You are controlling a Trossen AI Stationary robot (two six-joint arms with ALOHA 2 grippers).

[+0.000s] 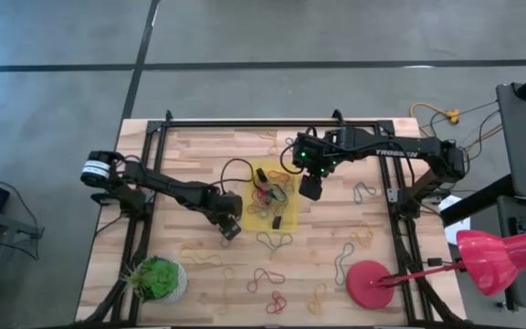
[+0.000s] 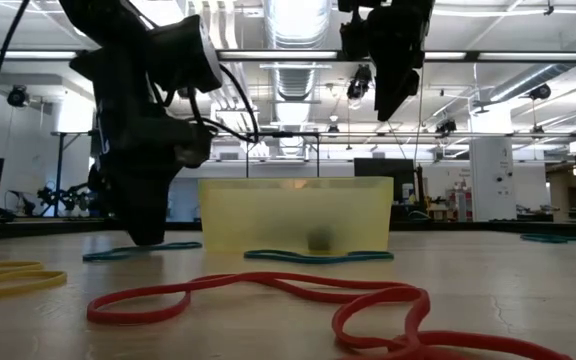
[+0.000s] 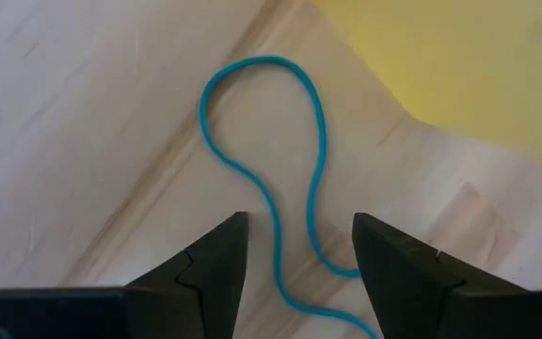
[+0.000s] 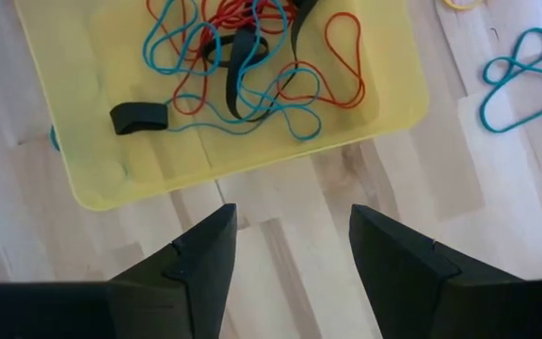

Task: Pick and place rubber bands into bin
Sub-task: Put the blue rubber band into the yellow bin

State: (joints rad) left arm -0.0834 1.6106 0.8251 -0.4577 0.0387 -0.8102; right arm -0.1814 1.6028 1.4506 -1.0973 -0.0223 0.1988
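Tangled rubber bands [image 4: 243, 66] in yellow bin [image 4: 102, 193]

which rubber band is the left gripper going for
The blue rubber band lying on the table beside the yellow bin; it alone runs between the open left gripper fingers.

We see our left arm reaching from the left edge of the table toward its middle, bent at the elbow. Our left gripper [image 1: 231, 228] is low, close to the wood, and its two fingers [image 3: 210, 268] stand apart with a clear gap between them. Our right arm comes from the right edge and stretches along the far side. Our right gripper [image 1: 310, 187] hangs high above the table, pointing down, its fingers [image 4: 200, 259] also spread.
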